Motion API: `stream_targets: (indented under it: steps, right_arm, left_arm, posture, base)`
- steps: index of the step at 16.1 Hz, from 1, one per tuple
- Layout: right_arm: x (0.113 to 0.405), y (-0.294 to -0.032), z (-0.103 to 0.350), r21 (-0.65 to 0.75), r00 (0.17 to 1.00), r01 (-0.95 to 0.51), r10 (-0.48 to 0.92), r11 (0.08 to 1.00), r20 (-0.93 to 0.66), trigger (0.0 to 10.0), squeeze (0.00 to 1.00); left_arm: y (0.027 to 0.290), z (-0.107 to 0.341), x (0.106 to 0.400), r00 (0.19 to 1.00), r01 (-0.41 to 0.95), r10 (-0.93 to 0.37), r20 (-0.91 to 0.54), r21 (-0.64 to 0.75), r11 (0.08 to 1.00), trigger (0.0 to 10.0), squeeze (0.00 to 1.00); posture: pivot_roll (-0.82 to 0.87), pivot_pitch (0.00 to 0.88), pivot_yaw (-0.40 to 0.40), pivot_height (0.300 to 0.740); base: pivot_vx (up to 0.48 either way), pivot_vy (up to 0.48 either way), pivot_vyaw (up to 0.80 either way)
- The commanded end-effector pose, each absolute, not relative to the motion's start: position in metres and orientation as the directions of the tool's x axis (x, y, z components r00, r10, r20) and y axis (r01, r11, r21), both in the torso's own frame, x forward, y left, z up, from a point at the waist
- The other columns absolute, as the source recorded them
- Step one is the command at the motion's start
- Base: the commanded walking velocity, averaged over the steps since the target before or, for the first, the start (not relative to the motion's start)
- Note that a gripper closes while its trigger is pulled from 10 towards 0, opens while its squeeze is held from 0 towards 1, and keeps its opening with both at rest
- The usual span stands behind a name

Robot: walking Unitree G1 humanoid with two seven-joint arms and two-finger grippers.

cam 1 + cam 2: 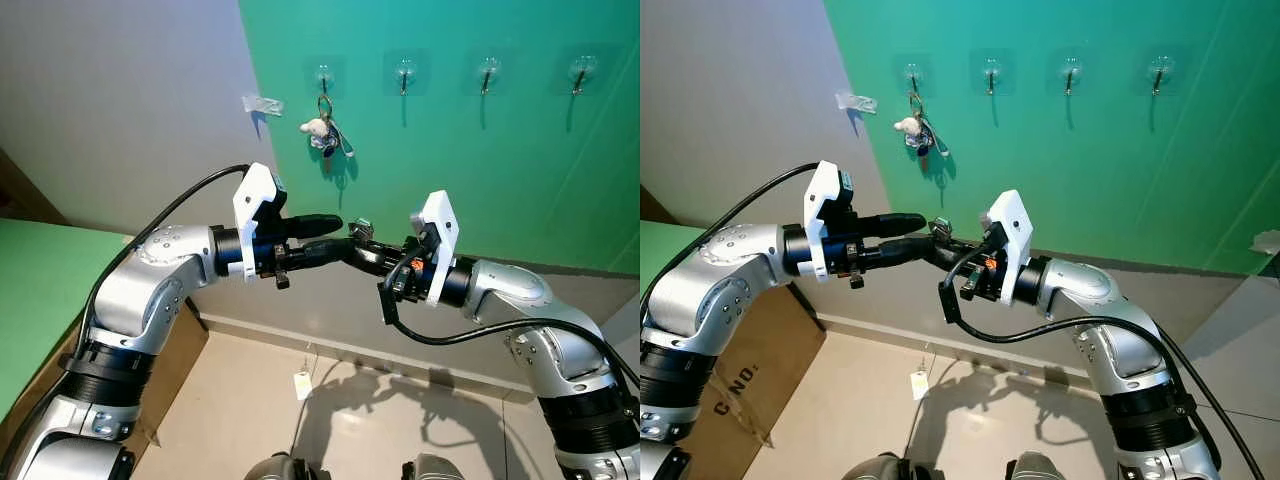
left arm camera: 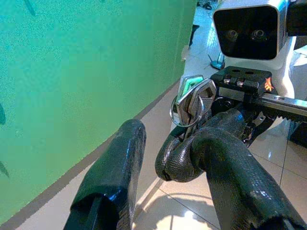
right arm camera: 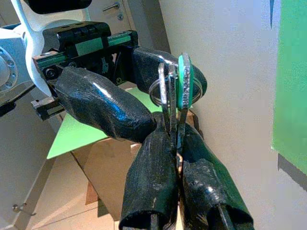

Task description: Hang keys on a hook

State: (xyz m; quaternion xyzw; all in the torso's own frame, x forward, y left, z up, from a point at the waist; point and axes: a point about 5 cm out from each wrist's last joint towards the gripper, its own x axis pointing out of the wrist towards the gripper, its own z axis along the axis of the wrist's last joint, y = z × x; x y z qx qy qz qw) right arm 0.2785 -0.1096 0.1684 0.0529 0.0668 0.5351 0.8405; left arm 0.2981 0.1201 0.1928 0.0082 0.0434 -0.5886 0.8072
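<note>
Right gripper point(image 3: 176, 158): fingers pressed together on the bunch of keys, clamping the blades near their lower ends, held out in front of the green wall.
Left gripper point(image 2: 158, 148): fingers apart — one finger touching the right gripper's fingertips just below the keys, the other standing free beside them.
Keys point(image 3: 173, 93): a few silver blades standing upright on a round metal ring, one with a green head; held in mid-air between the two arms, below the row of hooks.
Hooks point(image 1: 404, 72): four clear hooks in a row on the green wall point(image 1: 500, 160).
Leftmost hook point(image 1: 323, 72): carries another key bunch point(image 1: 328, 128) with a small white charm — well above the grippers.
</note>
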Motion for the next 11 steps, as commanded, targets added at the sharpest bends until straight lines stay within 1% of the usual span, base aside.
stream_targets:
  steps: [1, 6, 11]
  right_arm:
    - [0.2720, -0.1002, 0.1705, 0.157, 0.372, -0.914, 0.927, 0.374, -0.044, 0.0, 0.00]
    - [0.2647, -0.0991, 0.1738, 0.165, 0.349, -0.922, 0.936, 0.350, -0.035, 0.0, 0.00]
    - [0.2623, -0.0986, 0.1692, 0.171, 0.351, -0.919, 0.935, 0.354, -0.052, 0.0, 0.00]
  left_arm:
    - [0.1179, 0.1993, 0.3001, 0.299, 0.953, -0.951, -0.077, -0.013, 0.301, 10.0, 0.00]
    - [0.1183, 0.2005, 0.3032, 0.311, 0.950, -0.948, -0.070, -0.015, 0.313, 10.0, 0.00]
    - [0.1157, 0.2040, 0.3032, 0.300, 0.953, -0.953, -0.044, -0.024, 0.301, 10.0, 0.00]
  posture:
    - [-0.24, 0.056, 0.134, 0.717]
    - [-0.25, 0.058, 0.134, 0.717]
    - [-0.25, 0.059, 0.136, 0.717]
  base:
    - [0.000, 0.000, 0.00]
    - [0.000, 0.000, 0.00]
    - [0.000, 0.000, 0.00]
